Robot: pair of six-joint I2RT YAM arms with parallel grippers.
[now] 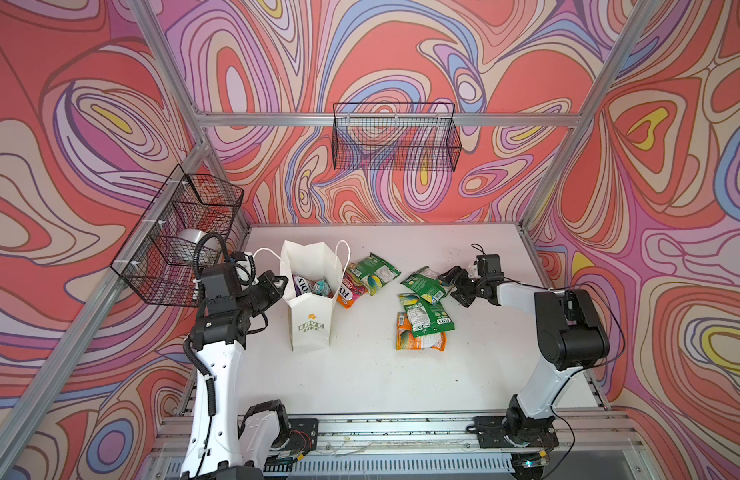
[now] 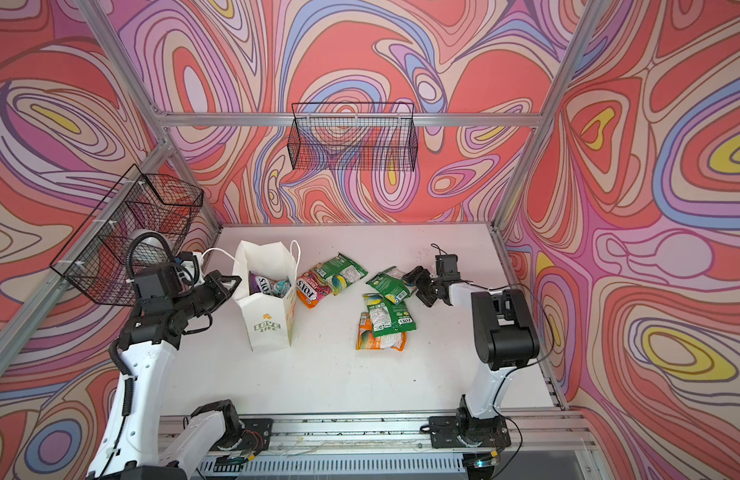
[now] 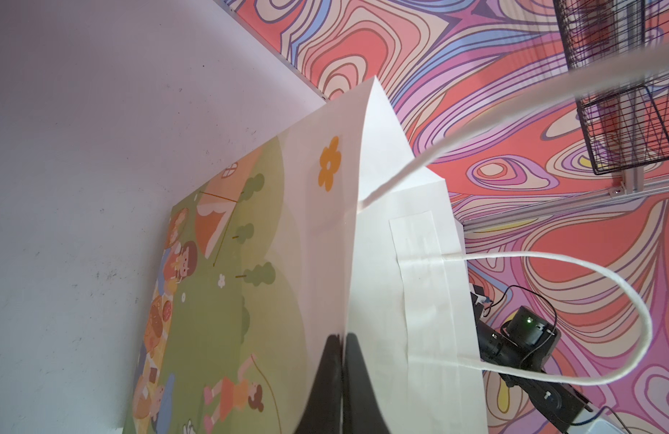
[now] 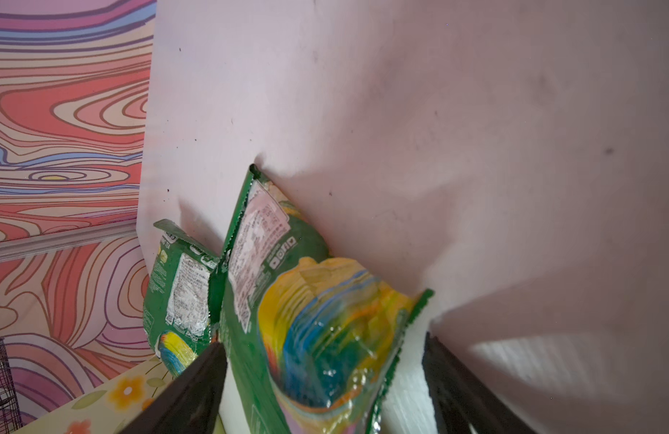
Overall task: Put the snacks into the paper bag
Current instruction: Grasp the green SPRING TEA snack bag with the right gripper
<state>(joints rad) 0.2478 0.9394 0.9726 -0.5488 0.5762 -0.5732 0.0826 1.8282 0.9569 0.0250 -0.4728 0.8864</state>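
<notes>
Left gripper [image 3: 342, 338] pressed tight on the rim of the matte white paper bag [image 1: 310, 324]; right gripper [image 1: 450, 286] spread.
The bag stands upright on the scuffed white table [image 1: 360, 382] with glossy packets [image 1: 314, 287] inside. The right jaws straddle a crinkly green foil pillow packet [image 4: 306, 300], seemingly not yet gripping it; more packets lie flat nearby.

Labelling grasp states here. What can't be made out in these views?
- Snack count inside the paper bag: both top views, its walls hide all but the top packets.
- Orange packet: both top views, mostly covered by a green packet.
- Straddled packet: near end cut off at the picture edge, right wrist view, inside the right gripper.
- Pale round item in the side basket: both top views, behind mesh.
</notes>
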